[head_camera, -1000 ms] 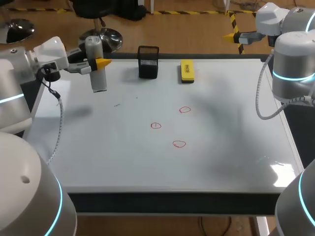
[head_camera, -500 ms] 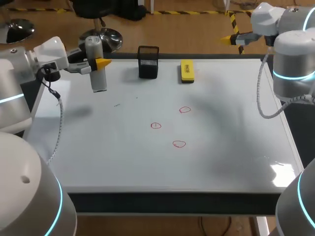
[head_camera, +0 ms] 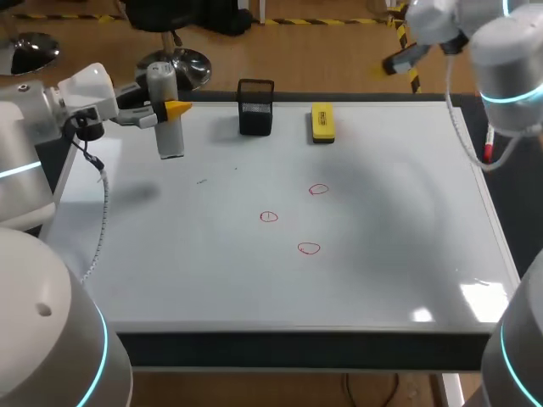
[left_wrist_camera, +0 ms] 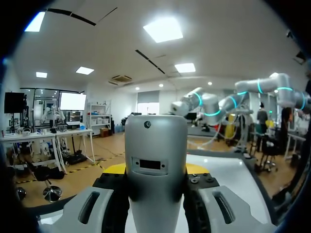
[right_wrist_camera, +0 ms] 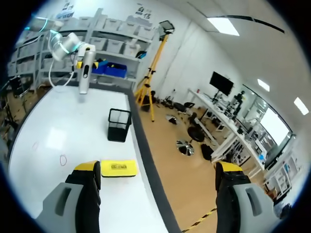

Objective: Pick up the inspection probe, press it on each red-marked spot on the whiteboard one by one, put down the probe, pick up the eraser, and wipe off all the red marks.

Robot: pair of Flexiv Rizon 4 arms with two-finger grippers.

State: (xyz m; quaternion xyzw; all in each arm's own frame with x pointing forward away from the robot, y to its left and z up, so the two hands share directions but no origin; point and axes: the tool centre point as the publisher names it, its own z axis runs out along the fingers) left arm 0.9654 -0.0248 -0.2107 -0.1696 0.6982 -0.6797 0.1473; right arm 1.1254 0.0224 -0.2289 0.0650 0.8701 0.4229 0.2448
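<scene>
The grey cylindrical probe (head_camera: pixel 165 108) hangs upright over the whiteboard's (head_camera: pixel 382 254) far left corner, with my left gripper (head_camera: pixel 170 110) shut on it. In the left wrist view the probe (left_wrist_camera: pixel 155 165) fills the gap between the fingers of that gripper (left_wrist_camera: pixel 155 171). Three red marks (head_camera: pixel 318 190) (head_camera: pixel 268 217) (head_camera: pixel 308 248) sit mid-board. The yellow eraser (head_camera: pixel 322 121) lies flat near the far edge. My right gripper (head_camera: pixel 397 62) hovers beyond the far right edge, open and empty. From the right wrist view its fingers (right_wrist_camera: pixel 87 170) stand wide apart.
A black mesh holder (head_camera: pixel 255 107) stands at the far edge between probe and eraser, also seen in the right wrist view as the mesh holder (right_wrist_camera: pixel 119 124). The board's front and right parts are bare white surface.
My right arm has swung its gripper leftward and further back past the table's far edge. The left arm and the probe have stayed put.
</scene>
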